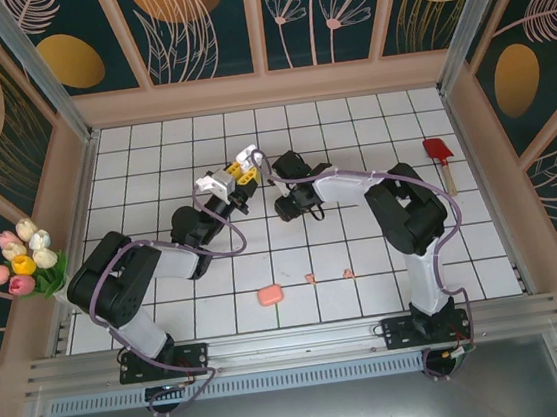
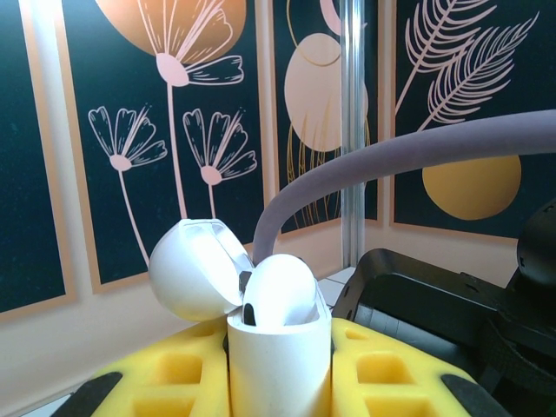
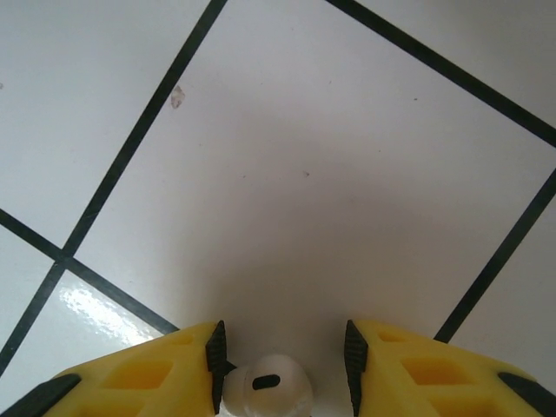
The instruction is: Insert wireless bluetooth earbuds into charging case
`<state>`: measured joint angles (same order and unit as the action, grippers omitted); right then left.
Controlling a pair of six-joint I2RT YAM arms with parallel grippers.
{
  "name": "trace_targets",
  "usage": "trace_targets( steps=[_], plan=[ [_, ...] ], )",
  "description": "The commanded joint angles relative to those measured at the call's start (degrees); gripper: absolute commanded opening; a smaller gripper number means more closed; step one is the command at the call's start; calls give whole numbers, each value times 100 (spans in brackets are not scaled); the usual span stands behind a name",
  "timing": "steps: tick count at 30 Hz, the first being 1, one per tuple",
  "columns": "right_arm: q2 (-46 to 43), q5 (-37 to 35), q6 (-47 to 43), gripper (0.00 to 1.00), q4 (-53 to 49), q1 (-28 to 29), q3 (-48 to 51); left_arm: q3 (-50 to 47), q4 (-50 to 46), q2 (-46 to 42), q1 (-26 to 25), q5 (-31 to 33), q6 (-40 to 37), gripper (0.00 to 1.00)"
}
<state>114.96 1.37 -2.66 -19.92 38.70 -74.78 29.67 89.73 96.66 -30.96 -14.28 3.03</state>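
My left gripper (image 1: 236, 179) is shut on a white charging case (image 2: 280, 369), held upright between its yellow fingers (image 2: 165, 373). The lid (image 2: 193, 269) is swung open to the left, and one white earbud (image 2: 280, 291) sits in the case. My right gripper (image 3: 284, 349) points down at the tiled floor, jaws apart. A second white earbud (image 3: 268, 388) lies between them, touching the left pad (image 3: 217, 356), with a gap to the right pad. In the top view the right gripper (image 1: 291, 207) is just right of the raised case (image 1: 246, 164). Two salmon-pink earbuds (image 1: 310, 278) (image 1: 347, 273) lie on the near tiles.
A closed pink case (image 1: 269, 295) lies near the front, left of the pink earbuds. A red spatula (image 1: 441, 156) rests at the right edge of the floor. A bunch of tulips (image 1: 25, 260) stands by the left wall. Wooden walls enclose the tiled area.
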Motion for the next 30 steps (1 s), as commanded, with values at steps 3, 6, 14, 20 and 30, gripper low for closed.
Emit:
trace_targets(
  steps=[3, 6, 14, 20, 30],
  plan=[
    [118, -90, 13, 41, -122, -49, 255, 164, 394, -130, -23, -110, -81, 0],
    [115, -64, 2, 40, -148, -38, 280, 179, 391, -113, -17, -110, -61, 0],
    [-73, -613, 243, 34, -202, -1, 512, 234, 364, -86, -19, -127, -37, 0],
    [-355, -1077, 735, 31, -318, -28, 768, 285, 362, -54, -21, -154, -31, 0],
    [-573, -1373, 1661, 30, -788, -11, 911, 311, 422, 19, -18, -189, 9, 0]
  ],
)
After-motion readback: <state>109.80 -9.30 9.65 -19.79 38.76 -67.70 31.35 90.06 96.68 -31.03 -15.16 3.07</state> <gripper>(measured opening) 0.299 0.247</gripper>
